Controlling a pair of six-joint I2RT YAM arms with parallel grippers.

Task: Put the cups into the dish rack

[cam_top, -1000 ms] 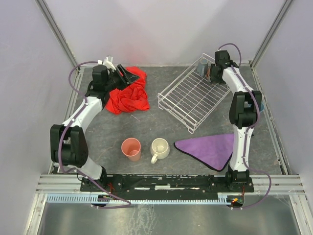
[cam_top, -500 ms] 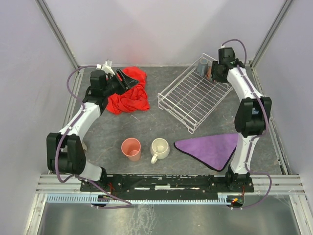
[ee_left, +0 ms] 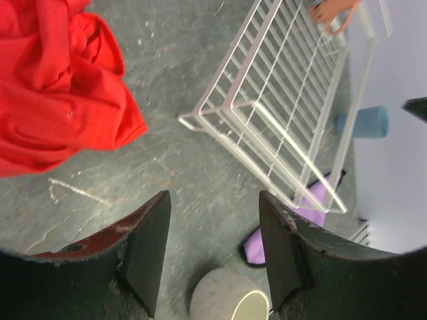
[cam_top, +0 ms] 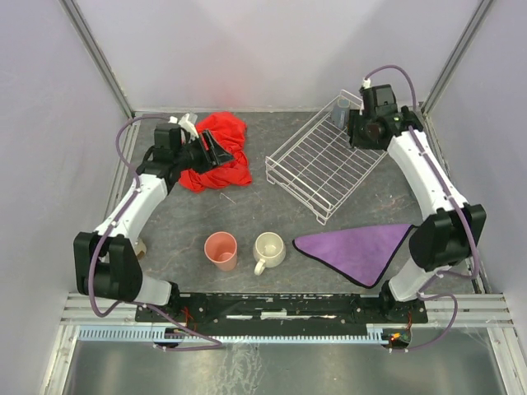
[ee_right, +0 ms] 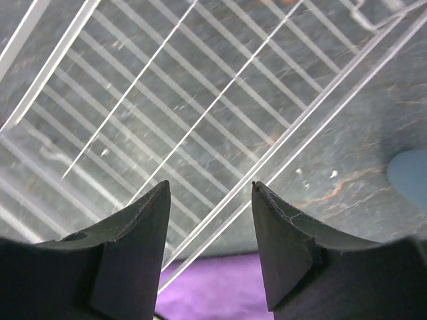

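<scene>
On the grey tabletop (cam_top: 247, 210), a salmon-pink tumbler (cam_top: 221, 249) and a cream handled mug (cam_top: 269, 248) stand upright, well apart from the white wire dish rack (cam_top: 321, 160). The left gripper (ee_left: 212, 227) and right gripper (ee_right: 210, 193) hover half-open and empty, seemingly ready to fetch them.

We see the left gripper (ee_left: 213, 250) w/ jaws apart, nothing btwn them, above the grey table (ee_left: 173, 167). Red cloth (ee_left: 53, 87) top left. Dish rack (ee_left: 287, 113) top right, w/ a light-blue cup (ee_left: 363, 122) just outside it. Cream mug (ee_left: 230, 303) at btm edge, purple cloth (ee_left: 287, 227) near it.
</scene>
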